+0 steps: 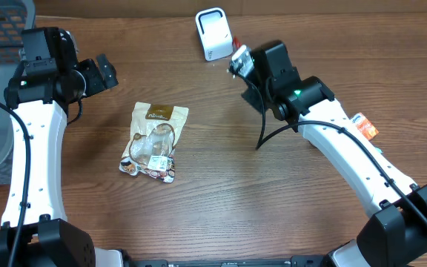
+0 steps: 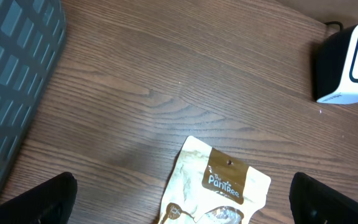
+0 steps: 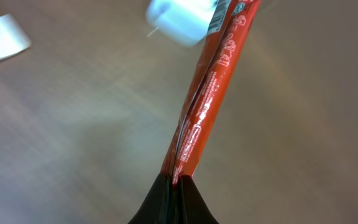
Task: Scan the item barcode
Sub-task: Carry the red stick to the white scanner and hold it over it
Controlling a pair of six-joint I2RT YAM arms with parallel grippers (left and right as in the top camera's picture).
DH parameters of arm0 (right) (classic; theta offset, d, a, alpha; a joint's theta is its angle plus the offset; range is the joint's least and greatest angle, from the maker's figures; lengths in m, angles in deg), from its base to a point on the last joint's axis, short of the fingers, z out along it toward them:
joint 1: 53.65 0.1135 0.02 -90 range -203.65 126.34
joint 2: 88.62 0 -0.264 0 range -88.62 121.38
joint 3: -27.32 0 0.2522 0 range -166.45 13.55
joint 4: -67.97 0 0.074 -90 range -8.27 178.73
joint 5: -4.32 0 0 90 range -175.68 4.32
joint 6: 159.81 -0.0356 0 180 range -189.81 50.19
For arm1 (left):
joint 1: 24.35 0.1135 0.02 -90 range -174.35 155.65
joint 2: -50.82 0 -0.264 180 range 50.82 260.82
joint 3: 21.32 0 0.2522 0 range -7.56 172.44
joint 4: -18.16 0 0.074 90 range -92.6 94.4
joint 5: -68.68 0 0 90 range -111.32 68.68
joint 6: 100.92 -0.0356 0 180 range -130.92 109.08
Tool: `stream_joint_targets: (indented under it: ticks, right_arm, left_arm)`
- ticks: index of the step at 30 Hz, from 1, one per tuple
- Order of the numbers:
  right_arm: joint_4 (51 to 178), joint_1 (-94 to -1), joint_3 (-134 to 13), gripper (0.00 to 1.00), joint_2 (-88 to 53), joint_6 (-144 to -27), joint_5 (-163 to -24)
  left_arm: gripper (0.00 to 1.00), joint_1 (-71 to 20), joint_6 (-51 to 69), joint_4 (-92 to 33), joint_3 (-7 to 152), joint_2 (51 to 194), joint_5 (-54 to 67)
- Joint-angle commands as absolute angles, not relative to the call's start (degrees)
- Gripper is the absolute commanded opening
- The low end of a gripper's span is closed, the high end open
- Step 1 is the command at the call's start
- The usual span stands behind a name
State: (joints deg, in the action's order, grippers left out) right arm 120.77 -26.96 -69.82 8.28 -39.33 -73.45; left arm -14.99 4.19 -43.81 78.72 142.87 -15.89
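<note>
**Red packet goes to the scanner**

To do this well, the right arm [image 1: 332,133] should turn the red packet [image 3: 211,87] so its barcode side faces the front window of the white scanner [image 1: 213,33]. Then it should hold the packet close and steady. The right jaws are shut tight on 1 end of the packet, which sits just beside the scanner. The arm reaches far across the table [image 1: 221,193]. The left jaws are wide open and hold nothing, near a snack bag [image 1: 154,141].

A brown wood-grain tabletop [image 1: 273,215] fills the view under soft, even light; a grey lattice-walled plastic basket [image 1: 2,18], perhaps a crate, occupies its far-left corner.
</note>
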Motion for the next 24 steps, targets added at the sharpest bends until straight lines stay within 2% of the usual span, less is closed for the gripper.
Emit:
stream_joint_targets:
  ticks: [1, 19, 24]
  right_arm:
    - [116.03, -27.04, -71.96, 0.03, 9.83, -31.62, -64.23]
    - [73.39, -27.04, -71.96, 0.04, 32.89, -6.37, -59.00]
    - [63.38, -27.04, -71.96, 0.04, 39.16, 0.58, -53.67]
  left_arm:
    - [1.00, -15.49, 4.93, -43.76, 79.85, 142.33, -15.52]
    - [1.00, -15.49, 4.93, -43.76, 79.85, 142.33, -15.52]
    - [1.00, -15.49, 4.93, -43.76, 79.85, 142.33, -15.52]
